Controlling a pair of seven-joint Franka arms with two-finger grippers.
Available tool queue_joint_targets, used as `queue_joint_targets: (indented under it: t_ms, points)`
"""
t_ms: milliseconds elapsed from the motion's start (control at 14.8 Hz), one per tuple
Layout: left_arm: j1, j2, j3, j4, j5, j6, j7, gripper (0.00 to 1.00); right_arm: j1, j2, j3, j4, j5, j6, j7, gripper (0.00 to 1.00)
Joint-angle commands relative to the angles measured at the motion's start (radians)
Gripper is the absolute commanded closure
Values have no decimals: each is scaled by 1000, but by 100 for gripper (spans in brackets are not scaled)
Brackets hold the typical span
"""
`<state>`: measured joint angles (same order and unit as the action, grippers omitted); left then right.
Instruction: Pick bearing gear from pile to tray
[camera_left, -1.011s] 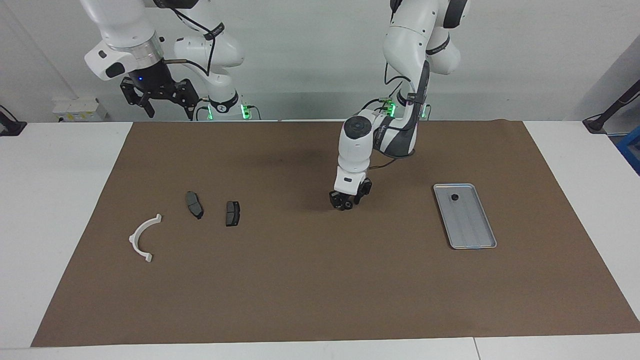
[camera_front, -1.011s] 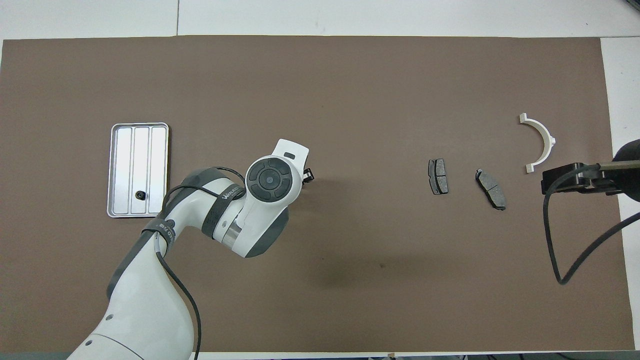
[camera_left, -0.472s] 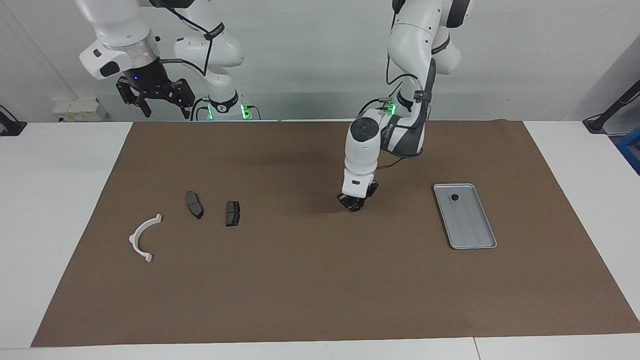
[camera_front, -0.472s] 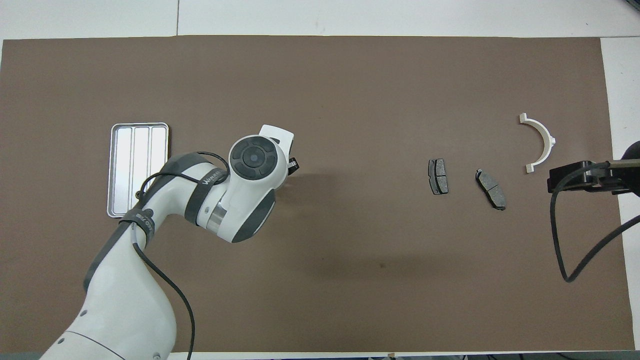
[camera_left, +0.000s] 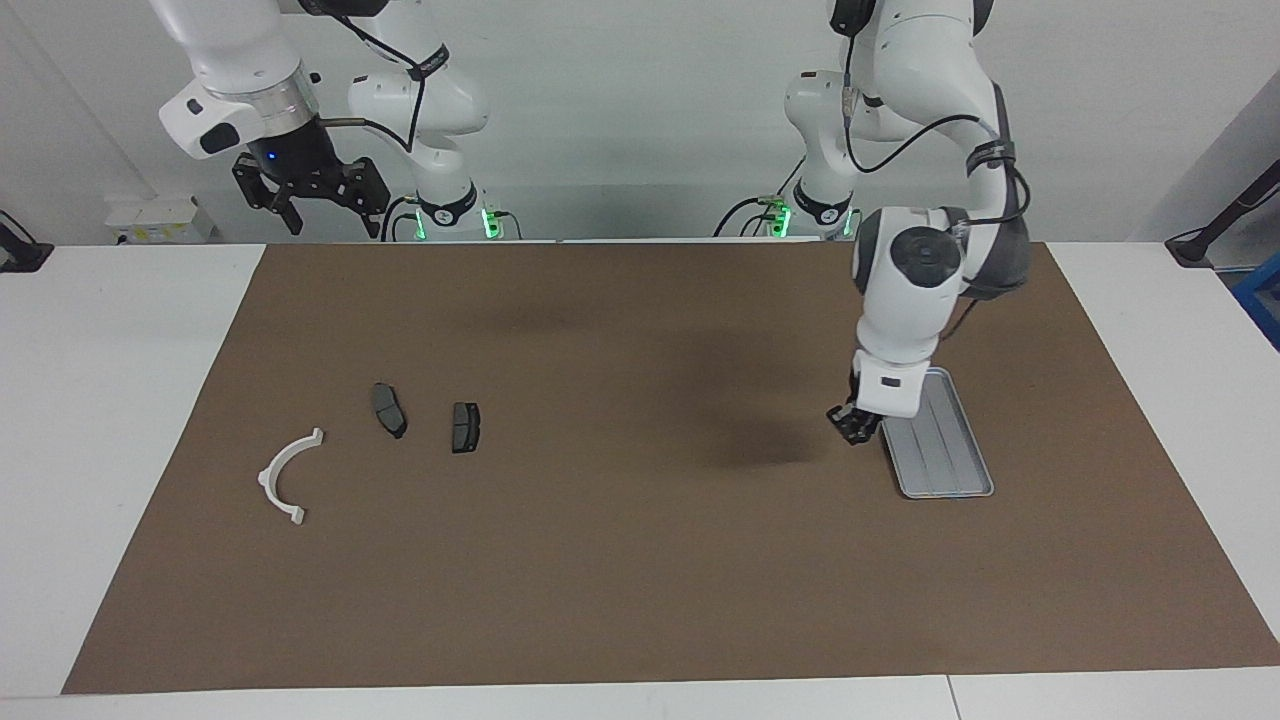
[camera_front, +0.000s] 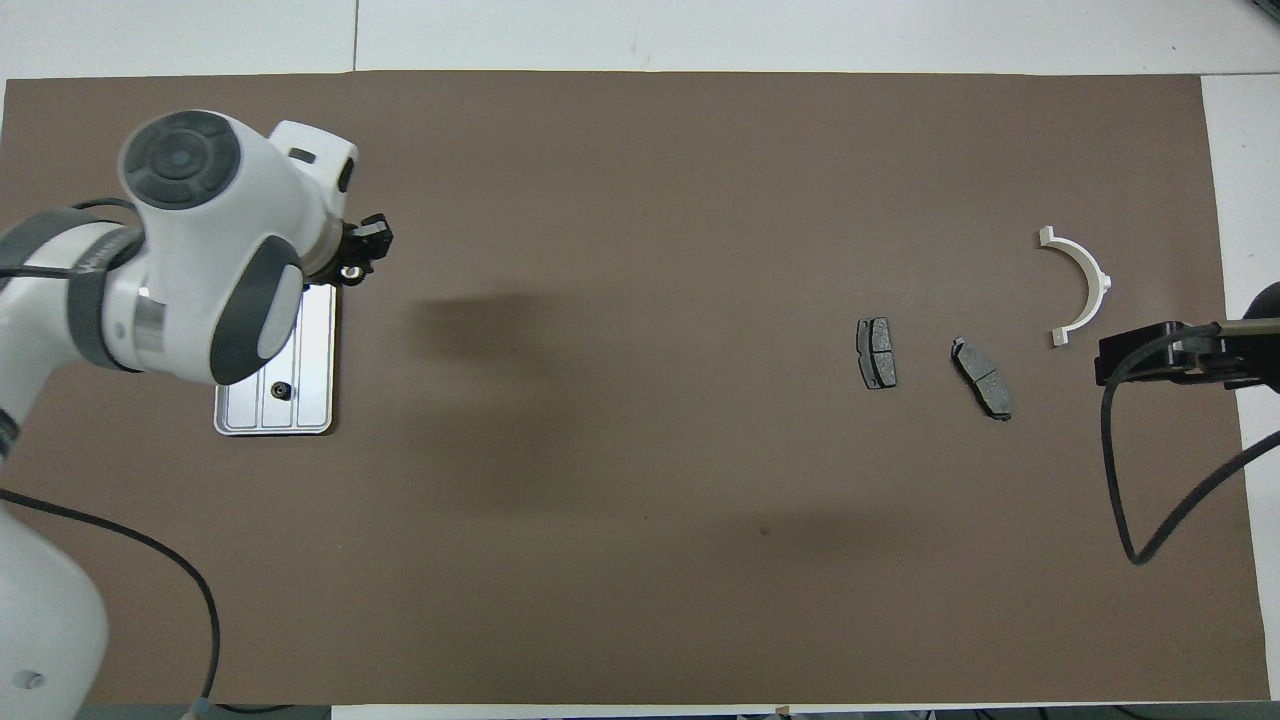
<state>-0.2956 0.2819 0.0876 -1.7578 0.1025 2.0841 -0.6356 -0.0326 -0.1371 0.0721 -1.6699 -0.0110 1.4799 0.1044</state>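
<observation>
Overhead view: a small gear (camera_front: 349, 270) is held by the left gripper (camera_front: 362, 250) over the tray (camera_front: 316, 340) edge; the right gripper's (camera_left: 312, 196) fingers are spread wide.

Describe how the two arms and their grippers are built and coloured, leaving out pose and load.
Both arms have glossy white rounded shells with dark grey joint bands. The left arm has a round dark cap on its wrist and a black cable looped along it. Its left gripper is small and black. The right gripper is black too, under a silver ring and a blue light. Green lights glow at both bases.
</observation>
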Motion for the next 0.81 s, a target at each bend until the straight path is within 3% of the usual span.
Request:
queue_joint_targets:
  t_ms: [0,270,472,741]
  points:
    - [120,-47,-14,-19,25,-25,146,100,-13,-10,5,-4,22,14,-8,0]
    - [231,-61,-17,-64,25,17,286,100,-13,-10,5,-4,25,14,-6,0]
    - [231,-102,-15,-237,23,218,274,100,-13,-10,6,-4,25,16,-6,0]
    - [205,-105,-17,-325,23,283,225,100,-13,-10,5,-4,25,20,-8,0]
